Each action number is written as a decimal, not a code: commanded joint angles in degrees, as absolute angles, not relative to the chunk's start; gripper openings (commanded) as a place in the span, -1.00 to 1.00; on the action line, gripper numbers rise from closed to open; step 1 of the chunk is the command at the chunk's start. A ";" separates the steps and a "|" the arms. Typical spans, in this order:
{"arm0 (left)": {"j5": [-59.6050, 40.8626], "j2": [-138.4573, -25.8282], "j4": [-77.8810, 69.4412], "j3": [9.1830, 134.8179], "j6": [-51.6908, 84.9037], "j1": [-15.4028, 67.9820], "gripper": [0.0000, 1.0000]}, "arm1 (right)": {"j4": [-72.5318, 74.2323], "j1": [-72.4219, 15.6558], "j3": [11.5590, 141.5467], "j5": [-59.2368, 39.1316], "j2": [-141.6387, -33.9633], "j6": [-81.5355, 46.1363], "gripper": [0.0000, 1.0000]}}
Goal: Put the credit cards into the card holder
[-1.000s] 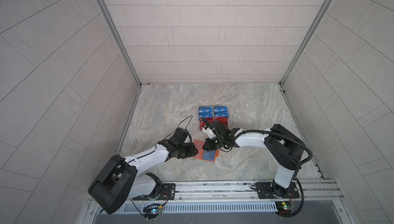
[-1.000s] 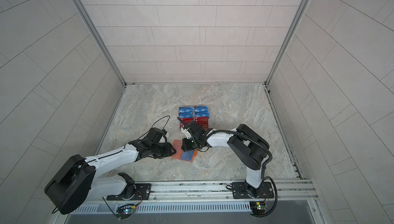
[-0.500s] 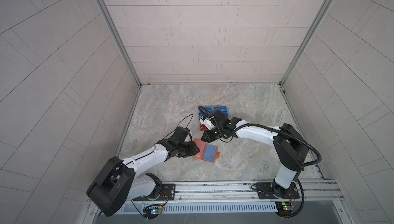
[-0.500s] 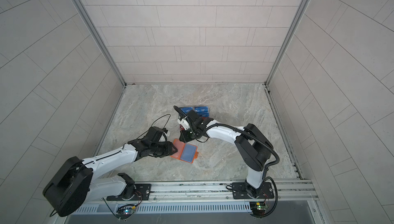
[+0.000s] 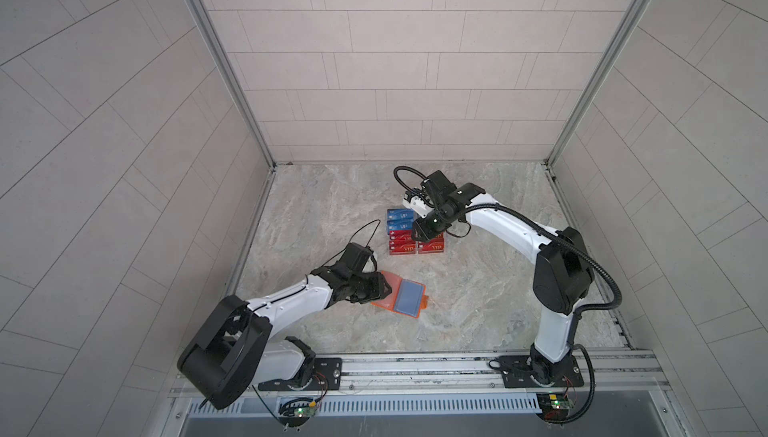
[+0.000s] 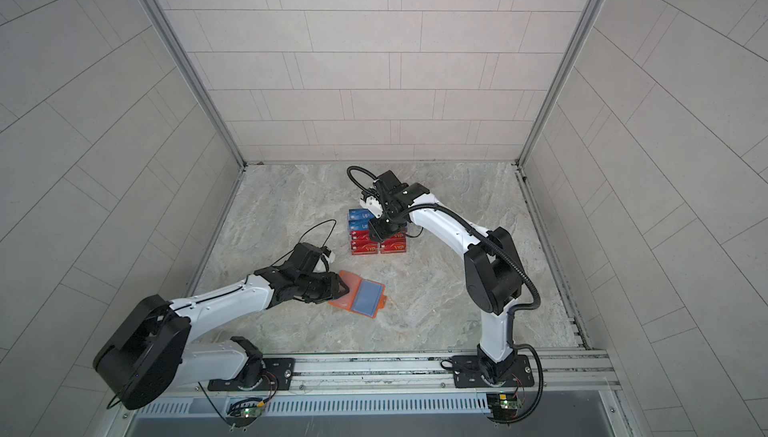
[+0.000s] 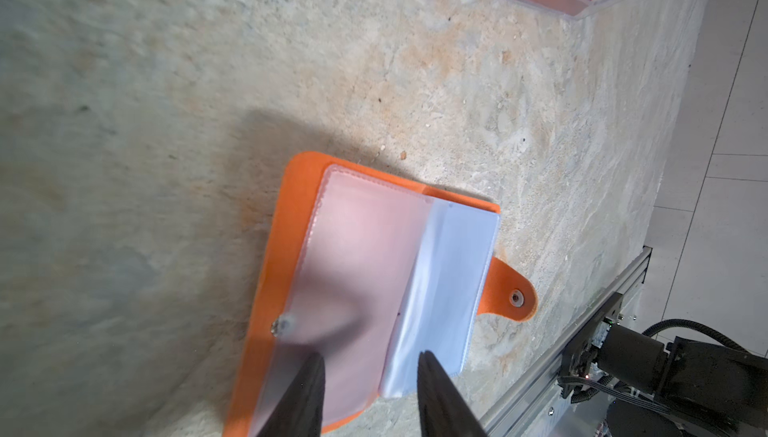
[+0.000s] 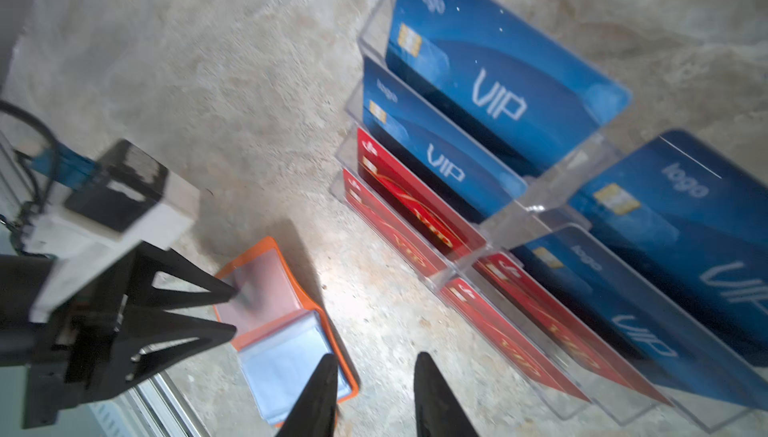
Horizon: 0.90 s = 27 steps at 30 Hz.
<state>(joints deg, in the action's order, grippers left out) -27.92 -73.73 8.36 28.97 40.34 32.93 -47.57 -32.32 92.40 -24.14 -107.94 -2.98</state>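
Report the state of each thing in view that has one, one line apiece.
Orange book-like card holder: lying open, snap tab unfastened.
Holder's clear sleeves: empty.
Left gripper: open, tips at the holder's empty sleeve page.
Right gripper: open, empty, over the rack.
Clear acrylic tiered rack: upright, loaded.
Blue and red VIP cards: standing in the rack's slots.

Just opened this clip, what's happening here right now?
The left gripper, jaws apart, presses on one page of the orange card holder, which lies spread on the table. No card sits in the facing sleeve. The right gripper, open and empty, hovers above the clear rack of red and blue credit cards.
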 commanded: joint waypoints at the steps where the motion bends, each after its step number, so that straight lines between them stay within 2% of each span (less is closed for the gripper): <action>1: -28.51 -74.24 8.28 29.15 39.03 33.13 -0.17 | -54.17 -30.98 94.33 -22.35 -108.74 4.19 -0.28; 9: -29.25 -75.65 7.93 29.32 38.48 33.13 -0.17 | -59.18 -29.59 99.78 -19.73 -114.42 9.61 -0.25; 27: -29.57 -76.05 9.82 30.37 37.50 33.13 -0.16 | -58.23 -29.58 103.01 -15.26 -119.68 12.45 -0.25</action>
